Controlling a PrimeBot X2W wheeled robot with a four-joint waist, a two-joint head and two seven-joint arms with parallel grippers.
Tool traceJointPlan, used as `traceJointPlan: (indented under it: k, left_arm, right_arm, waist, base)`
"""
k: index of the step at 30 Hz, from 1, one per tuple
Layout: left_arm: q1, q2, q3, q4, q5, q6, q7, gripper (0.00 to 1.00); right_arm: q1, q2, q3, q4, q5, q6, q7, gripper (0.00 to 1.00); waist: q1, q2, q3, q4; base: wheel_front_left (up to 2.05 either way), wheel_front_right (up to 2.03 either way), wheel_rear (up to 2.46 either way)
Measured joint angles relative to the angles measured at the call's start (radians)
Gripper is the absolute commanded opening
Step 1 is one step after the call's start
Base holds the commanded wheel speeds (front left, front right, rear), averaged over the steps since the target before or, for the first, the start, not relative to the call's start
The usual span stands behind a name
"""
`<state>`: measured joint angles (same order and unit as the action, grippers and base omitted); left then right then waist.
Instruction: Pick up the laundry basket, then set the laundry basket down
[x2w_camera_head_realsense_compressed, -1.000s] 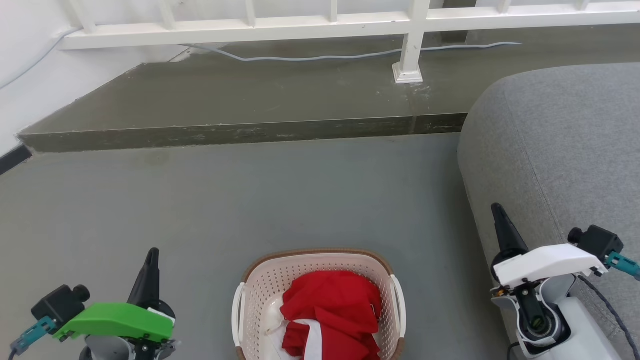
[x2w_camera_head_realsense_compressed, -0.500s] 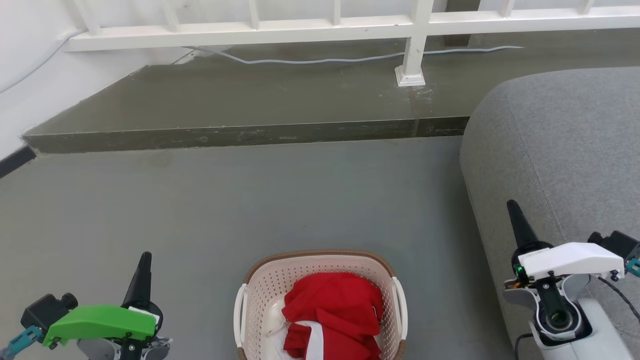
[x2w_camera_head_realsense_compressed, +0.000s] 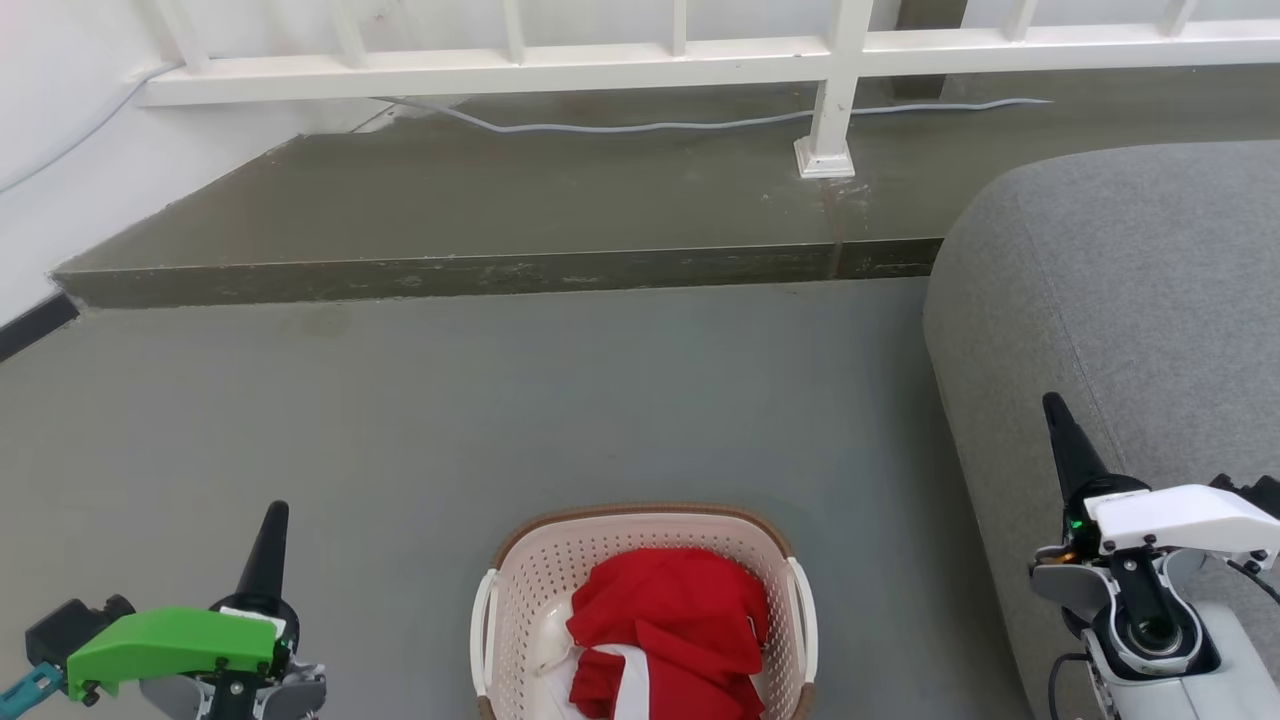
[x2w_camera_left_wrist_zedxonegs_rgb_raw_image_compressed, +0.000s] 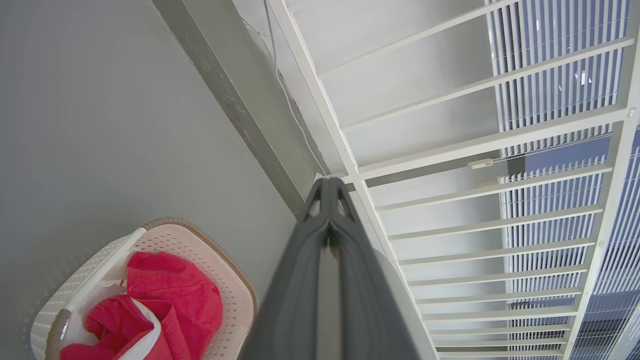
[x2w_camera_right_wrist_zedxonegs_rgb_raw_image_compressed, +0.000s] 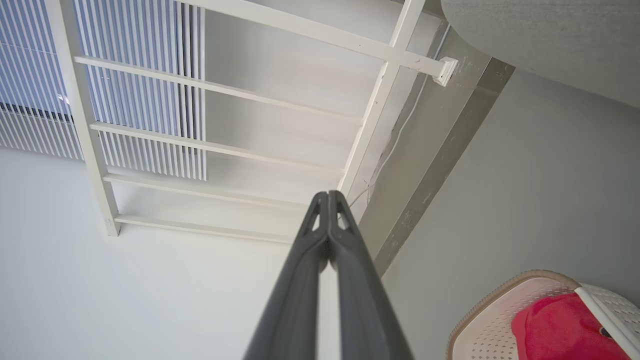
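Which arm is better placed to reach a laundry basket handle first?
Left, narrowly: the left end effector shows closer to a handle of the laundry basket, with open floor between. The right end effector lies farther off, by the sofa. Both are shut, so either must open.

The grey floor (x2w_camera_head_realsense_compressed: 500, 400) carries the laundry basket (x2w_camera_head_realsense_compressed: 640, 511) between my left gripper (x2w_camera_head_realsense_compressed: 274, 512) and right gripper (x2w_camera_head_realsense_compressed: 1053, 402), apart from both, and a grey sofa (x2w_camera_head_realsense_compressed: 1120, 300) by my right gripper.

The basket (x2w_camera_head_realsense_compressed: 540, 585) stands on the floor (x2w_camera_head_realsense_compressed: 500, 400), cloth (x2w_camera_head_realsense_compressed: 670, 620) in it, between left gripper (x2w_camera_head_realsense_compressed: 273, 515) and right gripper (x2w_camera_head_realsense_compressed: 1055, 405). Step (x2w_camera_head_realsense_compressed: 500, 200) along the floor's far edge; sofa (x2w_camera_head_realsense_compressed: 1130, 300) at its right edge.
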<state>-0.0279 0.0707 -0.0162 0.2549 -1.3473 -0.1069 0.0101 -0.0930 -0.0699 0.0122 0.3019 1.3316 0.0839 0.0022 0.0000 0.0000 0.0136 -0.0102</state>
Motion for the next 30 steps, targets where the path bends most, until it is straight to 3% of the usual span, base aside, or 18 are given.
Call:
traceJointPlan:
  k: [23,30]
  left_arm:
    - [-0.019,-0.021,0.076,0.022,-0.258,-0.013,0.08,0.0]
    - [-0.032,-0.022,0.078,0.023,-0.262,-0.016,0.086,0.0]
  right_arm:
    - [0.0,0.007,-0.109,-0.015,0.282,0.031,0.078,0.0]
    - [0.001,0.008,-0.113,-0.015,0.29,0.032,0.078,0.0]
  waist:
    - [0.0,0.0001,-0.011,0.01]
    - [0.0,0.0,-0.011,0.01]
  base:
    - [0.0,0.0,0.0]
    - [0.0,0.0,0.0]
